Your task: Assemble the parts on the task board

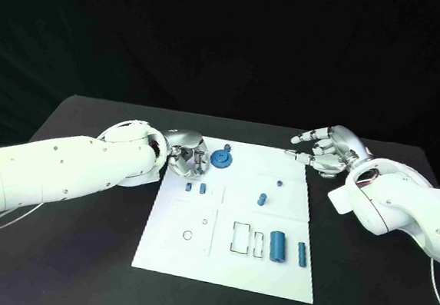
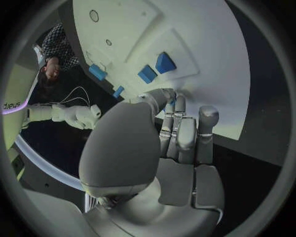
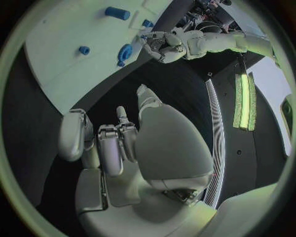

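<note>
No real labels, brands or numbers I can read. On my task board (image 1: 269, 272) there are just printed outlines, no text. One fragment: pale lettering at the rim of my left wrist view, on my own white body, reads roughly "sharp"; too cut off to be sure. Nothing legible on the parts.

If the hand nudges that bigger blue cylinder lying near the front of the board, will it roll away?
Probably. The larger blue cylinder lies on its side on the smooth white task board, so a sideways push would likely roll it, perhaps into the slimmer blue piece beside it. It looks rigid and small, so likely light, possibly slippery.
</note>
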### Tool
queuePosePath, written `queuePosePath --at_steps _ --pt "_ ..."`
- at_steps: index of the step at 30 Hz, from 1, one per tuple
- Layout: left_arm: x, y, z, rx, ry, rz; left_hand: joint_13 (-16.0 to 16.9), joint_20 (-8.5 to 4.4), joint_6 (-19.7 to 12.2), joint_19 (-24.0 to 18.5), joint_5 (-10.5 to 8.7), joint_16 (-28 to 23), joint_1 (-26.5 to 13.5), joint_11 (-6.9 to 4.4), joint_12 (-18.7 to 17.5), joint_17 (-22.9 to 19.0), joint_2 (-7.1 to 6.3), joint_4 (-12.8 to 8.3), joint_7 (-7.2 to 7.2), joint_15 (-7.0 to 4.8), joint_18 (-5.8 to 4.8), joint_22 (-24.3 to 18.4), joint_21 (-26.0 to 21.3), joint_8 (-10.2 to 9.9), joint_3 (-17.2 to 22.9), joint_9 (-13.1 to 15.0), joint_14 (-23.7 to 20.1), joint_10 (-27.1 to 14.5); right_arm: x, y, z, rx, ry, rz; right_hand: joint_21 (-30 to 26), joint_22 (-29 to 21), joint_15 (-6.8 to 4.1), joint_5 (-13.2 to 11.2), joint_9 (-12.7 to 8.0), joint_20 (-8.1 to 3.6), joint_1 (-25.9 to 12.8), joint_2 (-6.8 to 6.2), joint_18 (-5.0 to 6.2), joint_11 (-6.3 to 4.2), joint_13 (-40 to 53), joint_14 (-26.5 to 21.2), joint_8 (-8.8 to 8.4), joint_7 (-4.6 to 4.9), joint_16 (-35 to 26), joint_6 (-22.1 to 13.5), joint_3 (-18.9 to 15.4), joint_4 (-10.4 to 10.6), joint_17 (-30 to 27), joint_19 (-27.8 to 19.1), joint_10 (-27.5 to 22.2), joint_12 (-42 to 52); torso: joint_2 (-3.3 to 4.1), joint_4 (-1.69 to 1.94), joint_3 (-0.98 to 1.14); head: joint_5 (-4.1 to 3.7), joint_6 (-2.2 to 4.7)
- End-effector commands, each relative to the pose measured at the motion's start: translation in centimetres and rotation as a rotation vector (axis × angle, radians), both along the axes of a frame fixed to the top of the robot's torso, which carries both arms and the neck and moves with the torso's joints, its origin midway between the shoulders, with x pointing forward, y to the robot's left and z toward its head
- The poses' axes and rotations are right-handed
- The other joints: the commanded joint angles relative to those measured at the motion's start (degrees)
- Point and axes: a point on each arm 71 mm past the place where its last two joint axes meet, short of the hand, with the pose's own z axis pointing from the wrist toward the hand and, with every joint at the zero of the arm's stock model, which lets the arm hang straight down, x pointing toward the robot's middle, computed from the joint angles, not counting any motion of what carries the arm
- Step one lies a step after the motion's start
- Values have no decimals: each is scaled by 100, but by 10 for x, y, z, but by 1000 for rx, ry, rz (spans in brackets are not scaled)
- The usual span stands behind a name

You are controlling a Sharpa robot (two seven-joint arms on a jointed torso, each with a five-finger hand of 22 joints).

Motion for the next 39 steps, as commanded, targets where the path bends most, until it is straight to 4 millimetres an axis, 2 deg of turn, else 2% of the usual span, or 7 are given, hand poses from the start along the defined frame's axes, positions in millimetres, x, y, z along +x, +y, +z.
queuePosePath --at_steps 1,7,24,31,39 --pt "-4 -6 -7 15 28 -24 -7 -14 49 34 -10 18 -8 3 -20 -2 78 -36 8 5 -107 14 0 -35 -6 0 24 34 0 1 1 2 -8 8 -10 106 -21 24 -5 -9 3 72 73 -8 620 464 -13 11 -28 40 24 0 969 -19 -20 -24 0 12 -1 -6 -2" --pt "-5 -7 -6 5 23 -28 -5 -14 54 44 -13 19 -9 0 -21 0 81 -38 6 3 -109 23 5 -36 -5 2 25 39 0 1 0 2 -8 9 -10 106 -21 24 -5 -9 3 72 73 -8 620 464 -13 11 -28 40 24 0 969 -19 -20 -24 2 -1 0 -1 -3" --pt "-6 -9 -4 -10 19 -31 71 -41 221 155 -28 75 -97 -65 -20 187 96 -85 -53 -48 -130 99 42 -17 -27 74 139 183 0 1 0 2 -6 9 -10 106 -21 24 -5 -9 3 72 73 -8 620 464 -13 11 -28 40 24 0 969 -19 -20 -24 0 3 3 -17 4" --pt "-6 -9 -5 6 23 -28 84 -46 196 151 -27 88 -171 -69 -49 224 90 -62 -61 -52 -129 83 26 -47 -41 85 154 166 0 1 0 1 -6 8 -10 106 -21 24 -5 -9 3 72 73 -8 620 464 -13 11 -28 40 24 0 969 -19 -20 -24 2 5 3 -20 -1" --pt "-5 -9 -6 20 25 -20 115 -42 12 123 -28 95 -271 -64 -105 221 78 -36 -52 -46 -123 32 -30 -202 -43 75 138 155 0 1 0 1 -5 9 -10 106 -21 24 -5 -9 3 72 73 -8 620 464 -13 11 -28 40 24 0 969 -19 -20 -24 1 4 4 -19 -7"
